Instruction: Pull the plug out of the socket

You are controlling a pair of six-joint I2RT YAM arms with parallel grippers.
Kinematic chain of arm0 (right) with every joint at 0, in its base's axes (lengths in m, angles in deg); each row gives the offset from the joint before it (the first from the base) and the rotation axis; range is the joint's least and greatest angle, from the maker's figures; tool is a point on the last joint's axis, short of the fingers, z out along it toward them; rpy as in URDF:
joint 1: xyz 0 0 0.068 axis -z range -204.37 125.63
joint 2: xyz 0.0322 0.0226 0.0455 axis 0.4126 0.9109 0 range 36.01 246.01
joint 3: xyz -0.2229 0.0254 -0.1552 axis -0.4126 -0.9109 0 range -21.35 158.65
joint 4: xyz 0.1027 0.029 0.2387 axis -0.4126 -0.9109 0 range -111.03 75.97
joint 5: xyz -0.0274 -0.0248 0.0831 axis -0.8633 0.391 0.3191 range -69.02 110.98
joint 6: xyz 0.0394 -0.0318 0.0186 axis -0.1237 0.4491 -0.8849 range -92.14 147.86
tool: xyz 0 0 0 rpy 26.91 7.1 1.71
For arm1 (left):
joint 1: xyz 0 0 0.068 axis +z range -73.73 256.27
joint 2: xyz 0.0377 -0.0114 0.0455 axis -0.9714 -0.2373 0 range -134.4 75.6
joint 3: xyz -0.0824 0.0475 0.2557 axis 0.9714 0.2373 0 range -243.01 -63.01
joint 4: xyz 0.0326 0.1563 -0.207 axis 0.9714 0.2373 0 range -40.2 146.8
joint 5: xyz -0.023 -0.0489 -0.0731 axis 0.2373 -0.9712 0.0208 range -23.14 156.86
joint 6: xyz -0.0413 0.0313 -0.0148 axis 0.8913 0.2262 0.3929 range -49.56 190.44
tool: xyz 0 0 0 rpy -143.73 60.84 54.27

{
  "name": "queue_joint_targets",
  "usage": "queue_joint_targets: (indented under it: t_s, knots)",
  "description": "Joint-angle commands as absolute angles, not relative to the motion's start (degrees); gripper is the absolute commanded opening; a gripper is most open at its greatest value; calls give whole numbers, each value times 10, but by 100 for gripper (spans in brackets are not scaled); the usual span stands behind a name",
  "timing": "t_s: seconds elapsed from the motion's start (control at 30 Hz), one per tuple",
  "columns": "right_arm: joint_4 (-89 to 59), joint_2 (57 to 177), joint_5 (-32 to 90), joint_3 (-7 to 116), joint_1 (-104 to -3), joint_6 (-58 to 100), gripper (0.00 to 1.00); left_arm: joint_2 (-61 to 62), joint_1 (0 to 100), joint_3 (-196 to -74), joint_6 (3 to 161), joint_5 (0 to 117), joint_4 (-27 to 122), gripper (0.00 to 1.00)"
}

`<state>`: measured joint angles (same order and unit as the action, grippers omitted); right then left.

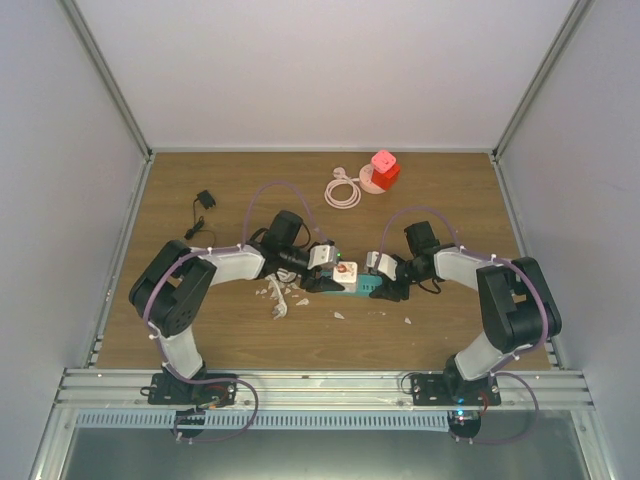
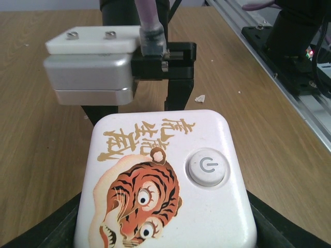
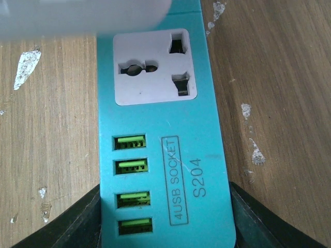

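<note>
White tiger-print plug [image 2: 165, 181] lifted off teal socket [image 3: 165, 155]

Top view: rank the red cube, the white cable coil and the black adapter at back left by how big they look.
Largest: the red cube and the white cable coil, about alike, so no ranking between them.
Smallest: the black adapter, clearly.

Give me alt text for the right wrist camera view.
A teal power strip marked 4USB SOCKET S204 lies on a wooden table, clasped between two dark fingers. It has one free white outlet and four green USB ports; a blurred white plug hovers above its top end.
</note>
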<state>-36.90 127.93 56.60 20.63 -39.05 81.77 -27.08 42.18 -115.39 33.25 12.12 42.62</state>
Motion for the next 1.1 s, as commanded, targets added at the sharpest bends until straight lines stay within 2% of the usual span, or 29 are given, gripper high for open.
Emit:
queue_joint_targets:
  t_s: [0.0, 0.17, 0.3, 0.43, 0.6, 0.7, 0.93, 1.07]
  knots:
    - [-372, 1270, 545, 199, -389, 836, 39, -218, 446, -1172, 329, 93, 462, 38]
    - [-379, 1266, 536, 200, -387, 836, 49, -197, 492, -1231, 262, 110, 609, 38]
    - [-389, 1269, 529, 212, -388, 829, 66, -194, 538, -1296, 199, 132, 758, 38]
    - [-400, 1257, 534, 222, -388, 827, 77, -193, 596, -1368, 162, 157, 885, 40]
    - [-420, 1253, 539, 241, -387, 829, 85, -201, 665, -1442, 161, 219, 967, 40]
    - [-430, 1247, 545, 252, -387, 826, 98, -216, 696, -1496, 166, 297, 1015, 39]
    - [-449, 1243, 556, 289, -388, 820, 99, -262, 787, -1595, 155, 462, 1122, 40]
    - [-456, 1253, 569, 310, -389, 812, 100, -296, 832, -1647, 157, 516, 1166, 41]
